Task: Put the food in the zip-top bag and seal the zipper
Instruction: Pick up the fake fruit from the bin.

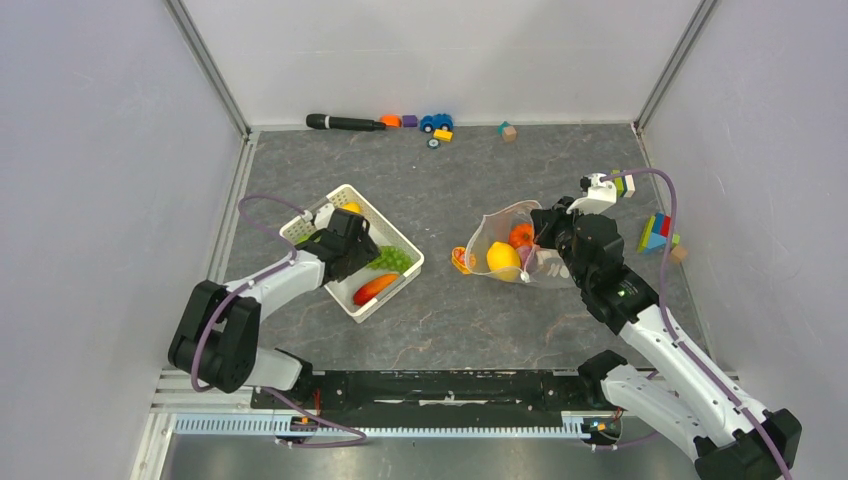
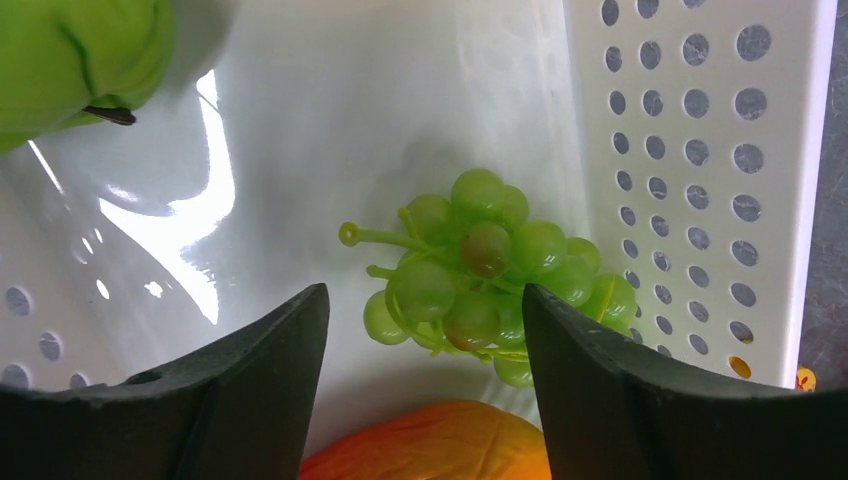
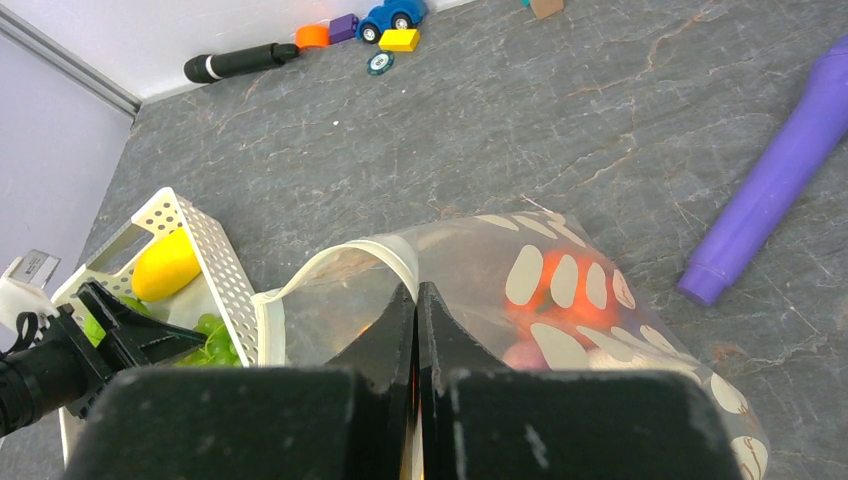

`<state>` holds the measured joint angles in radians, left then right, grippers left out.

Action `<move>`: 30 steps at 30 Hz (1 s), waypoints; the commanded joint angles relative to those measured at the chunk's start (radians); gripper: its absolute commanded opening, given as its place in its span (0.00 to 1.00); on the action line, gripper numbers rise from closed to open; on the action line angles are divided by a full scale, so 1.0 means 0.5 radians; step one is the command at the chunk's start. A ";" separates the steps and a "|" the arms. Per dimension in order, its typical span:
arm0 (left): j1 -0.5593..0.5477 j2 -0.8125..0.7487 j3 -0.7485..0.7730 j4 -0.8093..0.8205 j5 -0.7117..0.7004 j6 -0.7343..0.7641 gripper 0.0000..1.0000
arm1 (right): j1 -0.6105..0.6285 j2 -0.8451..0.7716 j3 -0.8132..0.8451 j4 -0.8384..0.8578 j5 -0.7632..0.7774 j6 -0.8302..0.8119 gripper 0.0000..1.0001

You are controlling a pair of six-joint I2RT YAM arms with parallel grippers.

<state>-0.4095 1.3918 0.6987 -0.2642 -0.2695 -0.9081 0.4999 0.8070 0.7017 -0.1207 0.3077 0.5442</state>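
Nearest the left wrist camera, the left fingers stand wide apart inside the white perforated basket and grip nothing. The green grapes lie on the basket floor in the gap between them; whether either finger touches the bunch cannot be told. A red-orange chili lies just below the grapes, and a green pepper sits in the far left corner of that view. From above, a yellow piece lies at the far end of the basket.

Right of centre on the grey worktop, well apart from the basket, lies the zip-top bag, its mouth gaping toward the basket. The right fingers are pressed tight together on the rim of that mouth, holding it up. The zipper curves away from them as a pale strip, unsealed. Inside the bag lie a yellow fruit and a tomato.

The robot's own purple cable shows close to the right wrist camera. Against the far wall lie a black marker-like stick and a blue toy car.
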 commanded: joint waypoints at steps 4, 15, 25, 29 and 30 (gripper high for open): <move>0.009 0.053 -0.016 0.143 0.124 -0.061 0.64 | 0.003 0.017 0.020 0.082 0.010 0.001 0.00; 0.011 0.076 -0.014 0.179 0.131 -0.059 0.30 | 0.003 -0.008 0.017 0.082 -0.009 0.006 0.00; 0.011 -0.210 -0.037 0.100 -0.013 -0.010 0.02 | 0.003 -0.011 0.014 0.082 0.012 0.008 0.00; 0.009 -0.388 -0.060 0.062 -0.103 0.050 0.02 | 0.003 0.005 0.017 0.082 -0.033 0.012 0.00; 0.011 -0.440 -0.067 0.060 -0.124 0.063 0.02 | 0.003 0.006 0.020 0.082 -0.042 0.013 0.00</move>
<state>-0.4068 1.2636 0.6785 -0.2356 -0.2539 -0.9138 0.4999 0.8131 0.7017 -0.1207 0.3054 0.5446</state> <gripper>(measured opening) 0.060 0.010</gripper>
